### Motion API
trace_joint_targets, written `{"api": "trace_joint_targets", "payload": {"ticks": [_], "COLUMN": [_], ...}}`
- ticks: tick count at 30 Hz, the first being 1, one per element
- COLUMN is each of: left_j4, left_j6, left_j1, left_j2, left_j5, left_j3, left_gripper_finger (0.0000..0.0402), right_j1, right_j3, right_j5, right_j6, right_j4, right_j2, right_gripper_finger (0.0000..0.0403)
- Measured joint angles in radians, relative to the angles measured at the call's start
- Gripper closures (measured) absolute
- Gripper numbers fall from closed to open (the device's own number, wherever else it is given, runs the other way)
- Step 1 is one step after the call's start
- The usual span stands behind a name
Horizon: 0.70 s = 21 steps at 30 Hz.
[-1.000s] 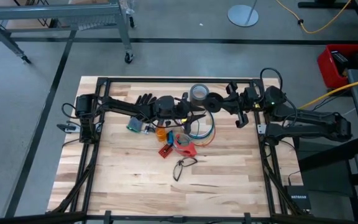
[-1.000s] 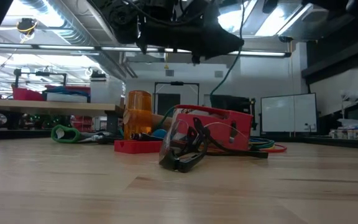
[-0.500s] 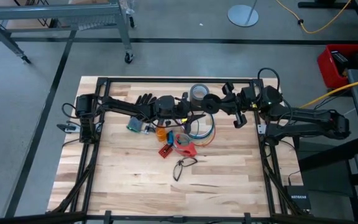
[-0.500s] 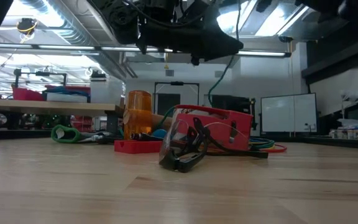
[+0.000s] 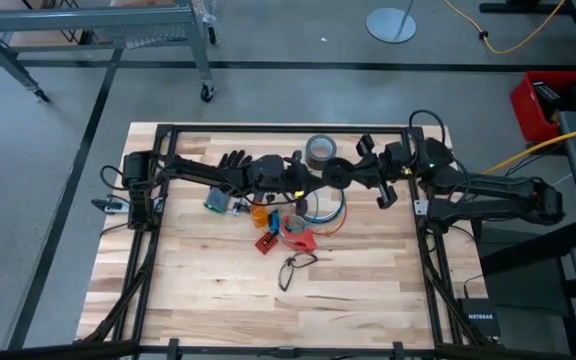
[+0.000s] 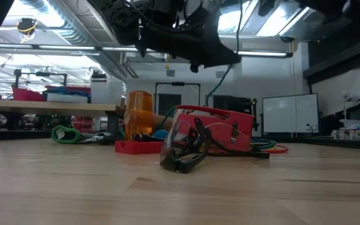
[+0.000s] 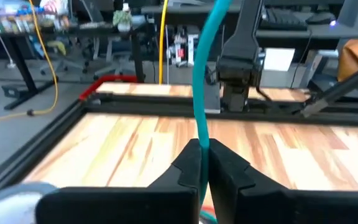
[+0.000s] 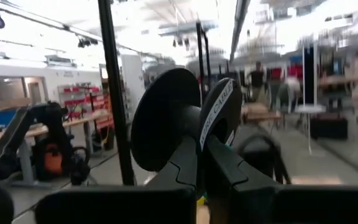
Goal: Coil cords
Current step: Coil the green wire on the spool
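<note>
The cords [image 5: 326, 211] lie as a loose blue, white and red-orange loop on the table, right of centre, and show low behind the red object in the low view [image 6: 269, 147]. One teal-blue strand [image 7: 199, 81] rises from there. My left gripper [image 5: 320, 185] hangs above the loop, pointing at the table's right side, shut on that strand. My right gripper [image 5: 356, 173] faces it from the right, shut on a black spool [image 5: 340, 172] with two round flanges [image 8: 166, 118]. My left gripper pinches the teal-blue strand [image 7: 201, 138] between its two fingers, which lie nearly level and come from the table's left. The strand runs up and away from the fingers, clear of the table. My right gripper holds the black spool by the edge of its labelled flange [image 8: 211, 134], pinched between its two fingers. The fingers come from the table's right, and the spool is lifted clear of the table.
A grey tape roll [image 5: 319, 150] lies near the far edge. A red object [image 5: 297, 235], an orange bottle [image 5: 258, 213], a black glove with a green cuff [image 5: 216, 201] and dark glasses [image 5: 293, 266] lie around the centre. The near half of the table [image 5: 208, 310] is bare wood.
My left gripper has shut on the teal-blue strand; its fingers stood apart in a V half a second ago. It has kept its place above the loop.
</note>
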Motion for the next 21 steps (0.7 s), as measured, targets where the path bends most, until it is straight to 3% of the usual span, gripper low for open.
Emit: {"api": "trace_joint_targets", "payload": {"ticks": [7,14,21], "left_j4": [-0.133,-0.222,-0.229], "left_j6": [-0.005,-0.019,-0.153], "left_j1": [0.008,0.025,0.064], "left_j2": [-0.025,-0.05,-0.056], "left_j5": [-0.003,-0.004,-0.002], "left_j3": [-0.001,-0.001,0.0], "left_gripper_finger": [0.0398,0.0399,0.04], "right_j1": [0.0,0.0,0.0], "right_j3": [0.0,0.0,0.0], "right_j5": [0.008,0.096,0.173], "right_j6": [-0.01,-0.035,-0.03], "right_j4": [-0.313,-0.606,-0.802], "right_j2": [-0.11,-0.228,-0.231], "right_gripper_finger": [0.0391,0.0391,0.0391]}}
